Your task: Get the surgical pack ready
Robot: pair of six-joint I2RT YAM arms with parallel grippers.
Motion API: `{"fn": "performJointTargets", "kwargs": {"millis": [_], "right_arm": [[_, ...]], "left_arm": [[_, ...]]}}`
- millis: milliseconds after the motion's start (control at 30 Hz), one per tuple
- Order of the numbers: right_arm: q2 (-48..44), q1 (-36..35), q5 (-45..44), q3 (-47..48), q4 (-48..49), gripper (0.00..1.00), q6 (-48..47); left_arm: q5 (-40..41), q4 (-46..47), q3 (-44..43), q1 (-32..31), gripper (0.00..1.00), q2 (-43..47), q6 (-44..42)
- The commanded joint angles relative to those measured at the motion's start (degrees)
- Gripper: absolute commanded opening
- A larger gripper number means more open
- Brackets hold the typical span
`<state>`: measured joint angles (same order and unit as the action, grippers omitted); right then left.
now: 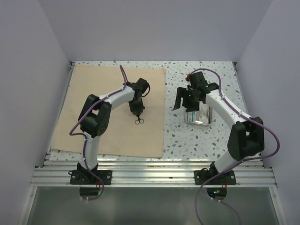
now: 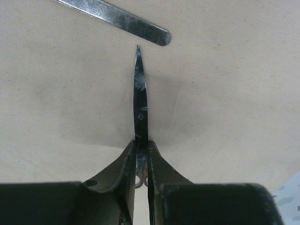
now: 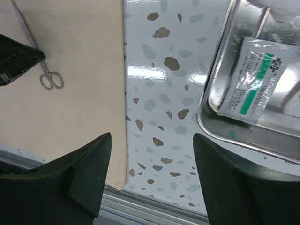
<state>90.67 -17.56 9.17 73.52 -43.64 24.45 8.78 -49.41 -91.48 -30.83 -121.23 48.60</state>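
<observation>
Pinching the scissors just above their rings, the left gripper seems set to lift them; right gripper hangs spread, steel tray at 2 o'clock.

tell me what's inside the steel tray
A white packet with a green stripe lies flat in the steel tray. The right arm covers its far part, so other contents cannot be told.

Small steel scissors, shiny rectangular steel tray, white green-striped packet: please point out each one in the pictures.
Small steel scissors [image 2: 140,101]: left wrist view, on the closed blades.
Shiny rectangular steel tray [image 3: 212,93]: right wrist view, on its bare side wall.
White green-striped packet [image 3: 253,79]: right wrist view, on its middle.
</observation>
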Motion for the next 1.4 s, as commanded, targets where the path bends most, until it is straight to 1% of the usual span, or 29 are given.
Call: {"fn": "performJointTargets", "kwargs": {"millis": [0,67,100,133,167,200,267,300,400,433,567,700,1367], "right_arm": [[2.22,-2.12,5.76,3.39,4.07,0.74,1.65],[4.06,-3.00,10.23,2.43,7.67,0.73,5.33],[4.77,-3.44,13.65,1.99,12.04,0.72,6.74],[6.52,-3.97,14.99,1.46,14.09,0.72,9.19],[7.49,-5.28,15.61,1.45,17.41,0.71,10.08],[9.68,-6.86,15.79,2.50,18.40,0.71,10.88],[11.71,-8.10,15.44,4.00,20.07,0.70,11.76],[13.02,-8.45,15.53,5.13,22.00,0.69,12.55],[16.54,-9.33,16.50,5.76,27.10,0.59,18.08],[17.25,-9.51,16.84,5.85,28.42,0.58,20.44],[20.85,-11.26,17.37,7.34,32.72,0.55,22.66],[25.41,-13.02,19.48,9.71,34.41,0.53,23.80],[33.68,-17.68,22.12,12.08,37.57,0.49,26.09]], "left_arm": [[-0.25,3.61,3.76,0.86,0.00,1.51,-3.59],[-0.43,4.32,4.47,0.86,0.00,2.75,-5.00],[-0.69,4.75,4.99,0.77,0.00,3.54,-6.48],[-1.30,5.98,6.48,0.86,0.00,5.11,-7.20],[-1.65,6.77,7.45,0.86,0.00,6.00,-7.72],[-2.79,8.78,9.55,1.03,0.00,7.66,-9.12],[-3.58,10.37,11.58,1.30,0.00,9.34,-10.01],[-4.55,11.52,13.94,1.65,0.00,10.82,-10.97],[-7.71,15.99,18.25,2.61,0.00,13.46,-12.29],[-8.50,16.62,19.23,2.62,0.00,14.17,-12.47],[-11.23,20.31,23.36,3.14,0.00,17.51,-13.62],[-13.87,23.56,26.44,3.50,0.00,19.80,-14.23],[-19.15,25.06,28.11,3.50,0.00,23.49,-14.23]]}}
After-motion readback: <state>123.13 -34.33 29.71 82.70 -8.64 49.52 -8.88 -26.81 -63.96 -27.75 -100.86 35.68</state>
